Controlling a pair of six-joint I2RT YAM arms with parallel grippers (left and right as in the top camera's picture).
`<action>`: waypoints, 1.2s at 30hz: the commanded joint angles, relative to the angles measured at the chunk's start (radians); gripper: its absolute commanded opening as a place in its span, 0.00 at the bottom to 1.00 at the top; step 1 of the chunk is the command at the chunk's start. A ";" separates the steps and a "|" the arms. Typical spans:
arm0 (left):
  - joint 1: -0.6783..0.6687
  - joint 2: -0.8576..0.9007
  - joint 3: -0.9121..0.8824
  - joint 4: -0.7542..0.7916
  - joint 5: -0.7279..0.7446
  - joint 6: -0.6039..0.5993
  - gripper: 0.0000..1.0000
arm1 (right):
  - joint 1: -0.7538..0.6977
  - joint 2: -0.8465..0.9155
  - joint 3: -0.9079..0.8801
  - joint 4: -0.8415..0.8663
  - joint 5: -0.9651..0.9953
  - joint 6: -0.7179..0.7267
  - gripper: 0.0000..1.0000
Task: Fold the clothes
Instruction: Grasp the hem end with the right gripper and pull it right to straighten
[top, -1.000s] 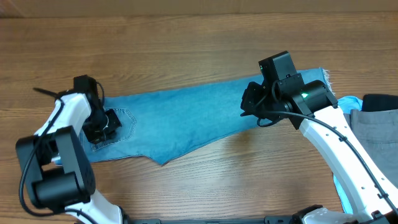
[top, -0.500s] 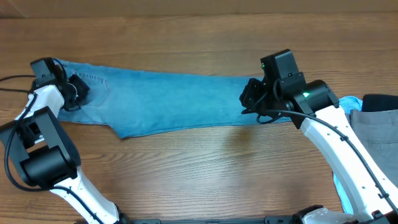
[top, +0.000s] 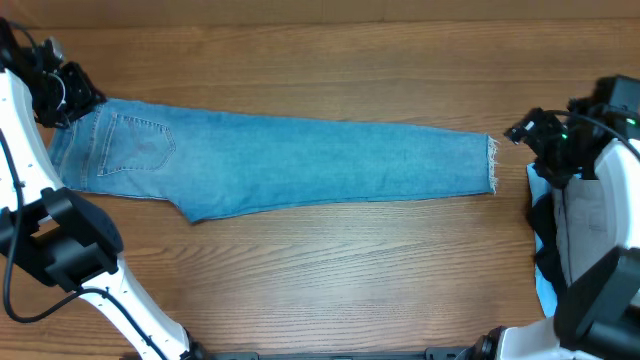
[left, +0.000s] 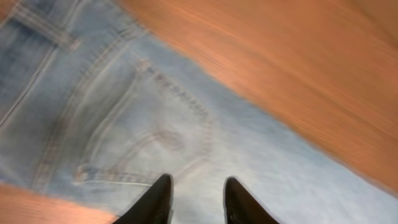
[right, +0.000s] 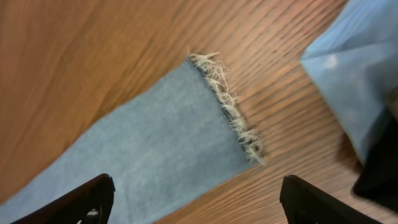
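Left pincer (left: 198, 200) hangs released, its 2 dark fingers (left: 157, 198) parted by a narrow gap with nothing gripped between them. Directly below it lies the seat of the jeans (top: 300, 165), a stitched back pocket (left: 146, 134) just ahead of the fingertips, all blurred. Past the pocket the denim ends and the bare wooden desk (left: 298, 56) begins. Seen from above, this pincer sits at the waistband corner; whether it touches the denim I cannot tell. Away from it the jeans stretch flat across the desk as 1 long strip, out to a frayed hem (right: 227, 106). Right pincer (right: 196, 193) is released too, its 2 fingers spread wide and holding nothing, hovering close beside that hem over bare wood. Just beyond it, on the side away from the jeans, lies a pale-blue cloth (right: 348, 74), apart from the hem, and grey trousers (top: 582, 228) lie next to that cloth.
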 joint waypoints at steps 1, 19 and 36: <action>-0.060 -0.033 0.166 -0.193 0.171 0.165 0.38 | -0.090 0.119 0.002 0.040 -0.274 -0.240 0.91; -0.210 -0.557 0.193 -0.335 -0.063 0.021 1.00 | -0.006 0.464 -0.002 0.072 -0.271 -0.349 0.70; -0.210 -0.553 0.192 -0.335 -0.063 0.021 1.00 | 0.008 0.461 0.028 0.043 -0.252 -0.336 0.04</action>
